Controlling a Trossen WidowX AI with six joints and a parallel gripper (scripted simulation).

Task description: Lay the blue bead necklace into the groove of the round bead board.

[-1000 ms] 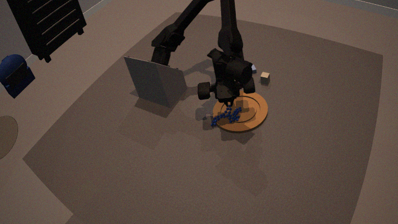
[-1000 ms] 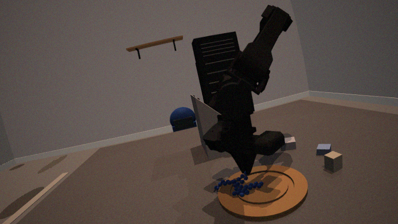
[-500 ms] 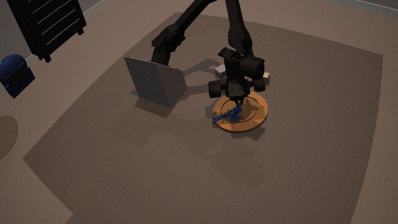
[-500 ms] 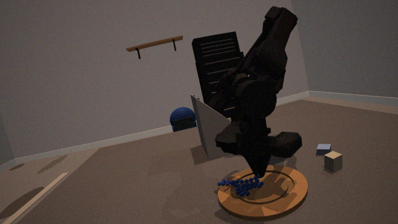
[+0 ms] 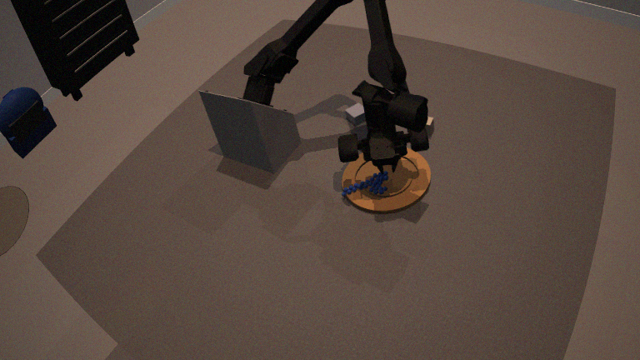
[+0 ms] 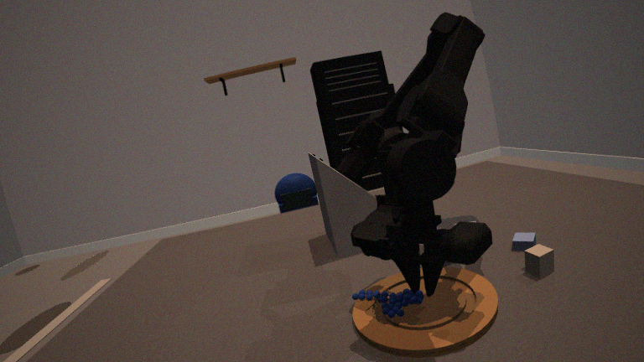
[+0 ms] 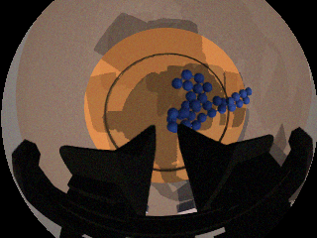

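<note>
Blue bead necklace: bunched on round bead board, tail across groove to rim. Gripper above, fingers parted slightly, holding nothing. Bead contact at one tip unclear. Pale block partly hidden behind arm, top view.

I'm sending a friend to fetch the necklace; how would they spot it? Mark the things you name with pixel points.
Find the round orange wooden board [image 5: 420, 186] [image 6: 480, 324] [image 7: 139, 42] beneath the black arm. The necklace [image 5: 377, 182] [image 6: 394, 298] [image 7: 196, 105] is the bunched string of small blue beads there, one end reaching its rim.
</note>
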